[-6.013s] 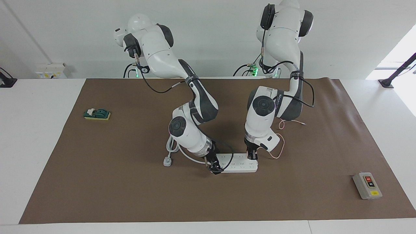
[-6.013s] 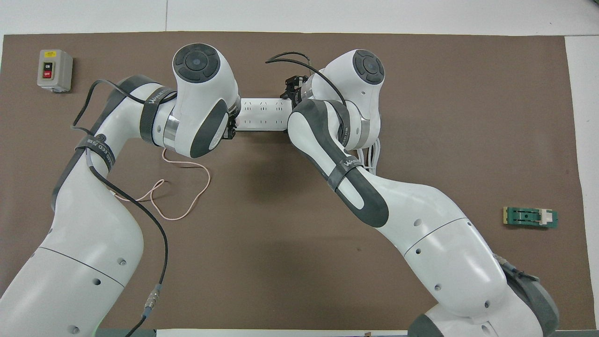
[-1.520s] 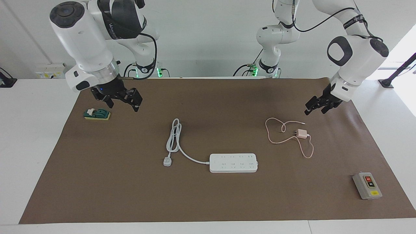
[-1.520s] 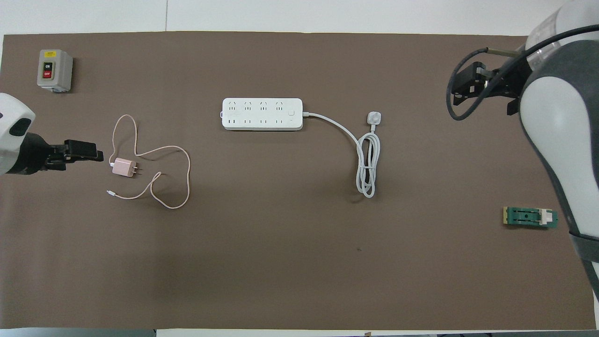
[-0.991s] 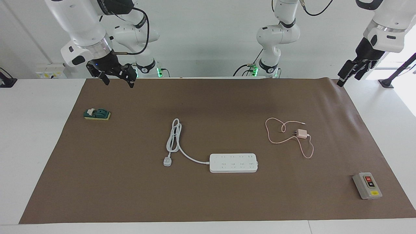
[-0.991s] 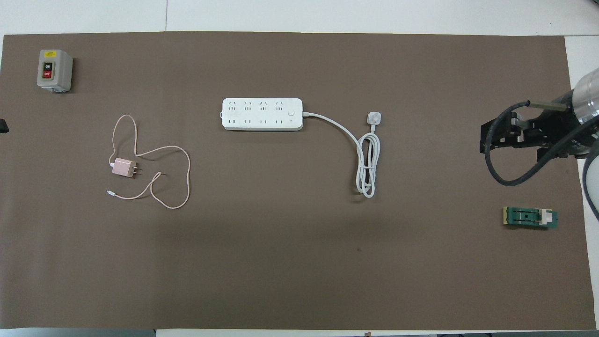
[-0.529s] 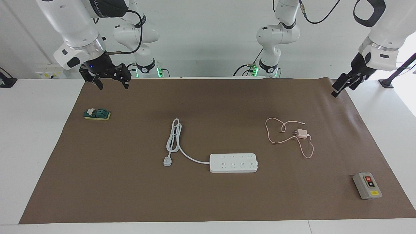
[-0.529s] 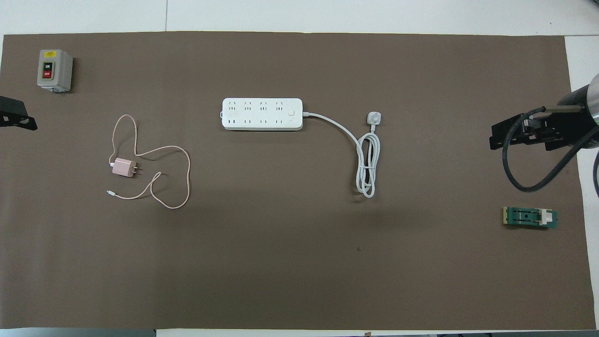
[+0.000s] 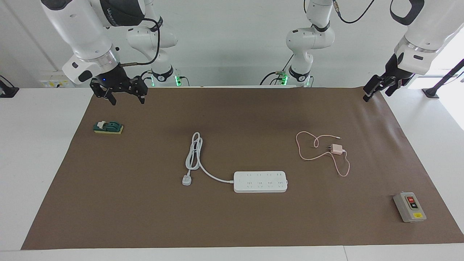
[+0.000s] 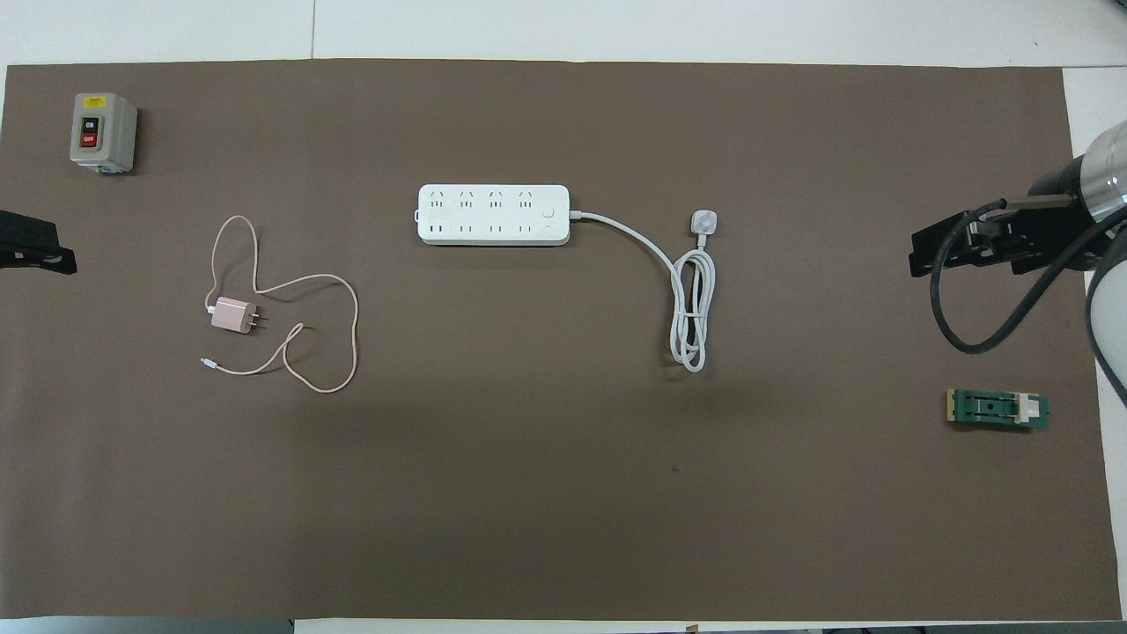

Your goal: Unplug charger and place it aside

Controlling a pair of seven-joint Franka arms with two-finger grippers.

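Observation:
The pale pink charger (image 9: 337, 149) lies unplugged on the brown mat with its prongs free. It is nearer to the robots than the white power strip (image 9: 260, 181) and toward the left arm's end. Its thin pink cable (image 9: 303, 153) loops beside it. The charger also shows in the overhead view (image 10: 232, 315), as does the strip (image 10: 493, 214). My left gripper (image 9: 377, 90) is open and empty, raised over the mat's edge at the left arm's end. My right gripper (image 9: 125, 96) is open and empty, raised near the mat's edge, farther from the robots than a green block.
The strip's thick white cord (image 9: 194, 156) is coiled toward the right arm's end, its plug (image 9: 186, 180) lying loose. A grey switch box (image 9: 409, 207) sits at the mat's corner farthest from the robots, at the left arm's end. A green block (image 9: 108, 127) lies at the right arm's end.
Six seconds ago both grippers were down at the strip. Since then the charger has come out and been laid on the mat, and both arms have lifted away to the mat's ends.

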